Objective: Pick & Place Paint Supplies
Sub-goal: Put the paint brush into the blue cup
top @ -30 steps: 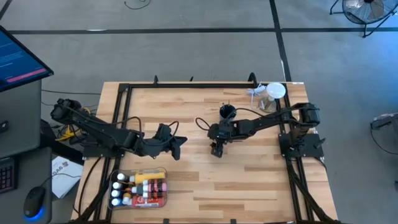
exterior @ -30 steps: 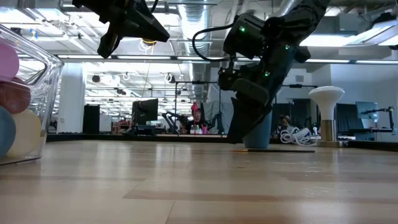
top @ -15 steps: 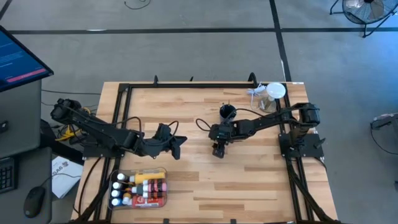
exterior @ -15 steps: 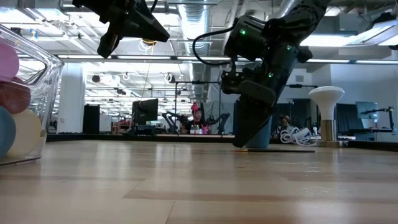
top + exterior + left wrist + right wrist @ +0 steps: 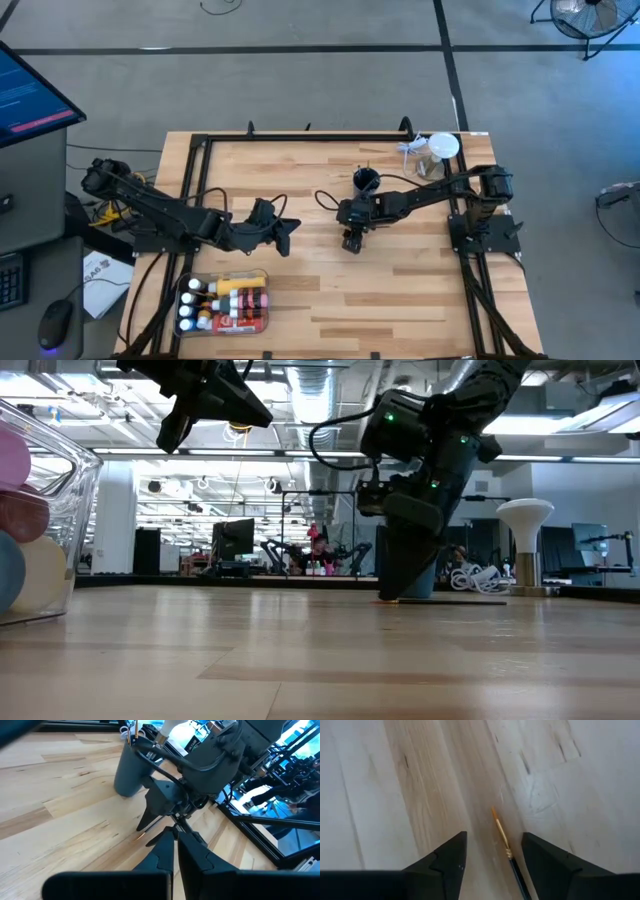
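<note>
The right gripper (image 5: 490, 855) hangs low over the wooden surface (image 5: 395, 780), jaws apart and empty, straddling a thin brush (image 5: 506, 849) lying flat between them; it should probably centre on the handle, touch down, then close gently.
</note>
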Available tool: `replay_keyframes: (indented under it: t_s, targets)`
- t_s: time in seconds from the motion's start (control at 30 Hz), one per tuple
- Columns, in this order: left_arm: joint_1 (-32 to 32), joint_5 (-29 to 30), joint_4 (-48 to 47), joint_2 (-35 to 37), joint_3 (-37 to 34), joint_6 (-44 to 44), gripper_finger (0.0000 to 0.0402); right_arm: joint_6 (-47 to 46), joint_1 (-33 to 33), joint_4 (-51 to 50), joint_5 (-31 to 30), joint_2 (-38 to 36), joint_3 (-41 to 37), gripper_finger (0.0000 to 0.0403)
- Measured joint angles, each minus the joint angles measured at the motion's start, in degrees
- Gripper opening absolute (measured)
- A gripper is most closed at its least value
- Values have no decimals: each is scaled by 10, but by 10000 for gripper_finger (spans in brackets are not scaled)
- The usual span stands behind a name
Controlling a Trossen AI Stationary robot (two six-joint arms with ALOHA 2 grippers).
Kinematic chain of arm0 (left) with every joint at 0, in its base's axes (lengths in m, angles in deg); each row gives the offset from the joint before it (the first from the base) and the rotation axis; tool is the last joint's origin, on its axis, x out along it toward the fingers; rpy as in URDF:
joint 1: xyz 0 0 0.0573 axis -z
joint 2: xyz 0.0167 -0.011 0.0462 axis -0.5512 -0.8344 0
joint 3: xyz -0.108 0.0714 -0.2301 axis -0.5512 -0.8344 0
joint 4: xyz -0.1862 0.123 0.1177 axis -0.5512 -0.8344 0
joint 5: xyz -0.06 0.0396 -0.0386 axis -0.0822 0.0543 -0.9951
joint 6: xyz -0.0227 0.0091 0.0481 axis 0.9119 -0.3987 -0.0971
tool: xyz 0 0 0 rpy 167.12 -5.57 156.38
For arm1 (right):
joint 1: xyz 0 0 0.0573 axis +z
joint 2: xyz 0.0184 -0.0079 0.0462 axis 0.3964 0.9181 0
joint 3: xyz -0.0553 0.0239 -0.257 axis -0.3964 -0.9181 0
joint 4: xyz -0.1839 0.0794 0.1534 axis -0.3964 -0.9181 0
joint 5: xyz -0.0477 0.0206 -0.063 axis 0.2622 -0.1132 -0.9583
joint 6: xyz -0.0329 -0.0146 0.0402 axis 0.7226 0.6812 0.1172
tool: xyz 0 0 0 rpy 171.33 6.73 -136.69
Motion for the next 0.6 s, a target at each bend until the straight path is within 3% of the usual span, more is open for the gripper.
replay_keyframes:
  t_s: [0.6]
  targets:
    - [4, 0, 2, 0, 0, 1, 0, -19, 8, -11, 30, -1, -1, 172]
